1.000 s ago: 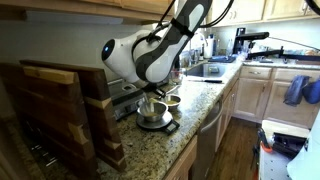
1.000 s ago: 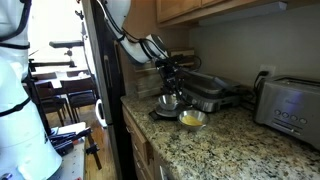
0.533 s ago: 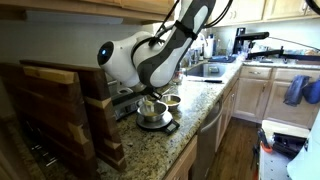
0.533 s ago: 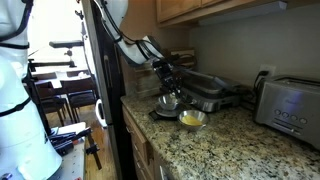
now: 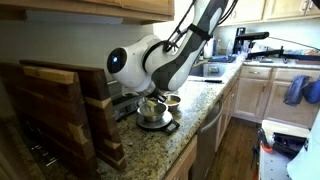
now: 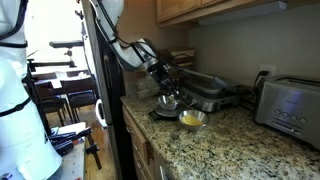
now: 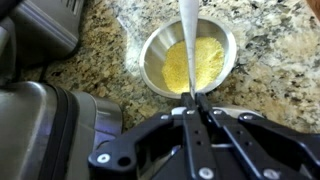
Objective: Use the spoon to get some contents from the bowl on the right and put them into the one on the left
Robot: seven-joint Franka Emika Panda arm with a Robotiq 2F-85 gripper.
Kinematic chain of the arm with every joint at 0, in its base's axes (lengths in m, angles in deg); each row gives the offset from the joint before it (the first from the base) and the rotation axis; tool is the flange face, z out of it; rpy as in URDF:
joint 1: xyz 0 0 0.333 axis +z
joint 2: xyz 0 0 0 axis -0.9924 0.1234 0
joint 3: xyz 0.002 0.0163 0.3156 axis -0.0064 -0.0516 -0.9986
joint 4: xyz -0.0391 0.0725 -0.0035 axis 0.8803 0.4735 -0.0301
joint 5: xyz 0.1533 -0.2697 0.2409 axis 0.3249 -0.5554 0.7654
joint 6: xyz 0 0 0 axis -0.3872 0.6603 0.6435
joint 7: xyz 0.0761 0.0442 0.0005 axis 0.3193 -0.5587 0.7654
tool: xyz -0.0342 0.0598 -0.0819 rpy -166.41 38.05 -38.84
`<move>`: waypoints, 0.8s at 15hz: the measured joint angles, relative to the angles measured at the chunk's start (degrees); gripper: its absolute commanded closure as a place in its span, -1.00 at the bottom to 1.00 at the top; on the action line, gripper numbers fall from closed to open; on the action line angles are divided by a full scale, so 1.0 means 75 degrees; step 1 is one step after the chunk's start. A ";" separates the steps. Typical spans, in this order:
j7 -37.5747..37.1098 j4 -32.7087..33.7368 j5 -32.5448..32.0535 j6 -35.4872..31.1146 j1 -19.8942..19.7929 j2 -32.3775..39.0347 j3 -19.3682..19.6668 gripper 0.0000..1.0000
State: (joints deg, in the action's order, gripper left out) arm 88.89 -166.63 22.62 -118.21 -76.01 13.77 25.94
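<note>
Evidently the pincer (image 7: 197,103) is clamped on the handle end of the silver spoon (image 7: 188,30), so its far end reaches into the plain steel bowl on the granite counter (image 7: 270,70). The second bowl (image 6: 168,104), of yellow grains, sits just beside it. A dark appliance (image 7: 40,130) crowds one side, while the toaster (image 6: 290,105) stands well apart.

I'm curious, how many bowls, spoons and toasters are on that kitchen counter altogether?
bowls: 2, the bowl of yellow powder and the plain metal bowl next to it
spoon: 1
toaster: 1
total: 4
</note>
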 measured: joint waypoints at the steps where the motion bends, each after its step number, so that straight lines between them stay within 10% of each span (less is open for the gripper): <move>1: -0.0137 -0.0110 -0.0161 -0.0045 0.0009 -0.0087 -0.0002 0.94; 12: -0.2217 -0.1014 -0.1831 -0.0179 0.0086 -0.0634 0.0011 0.94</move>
State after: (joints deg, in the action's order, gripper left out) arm 72.27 -174.23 8.88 -119.55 -75.37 9.01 26.02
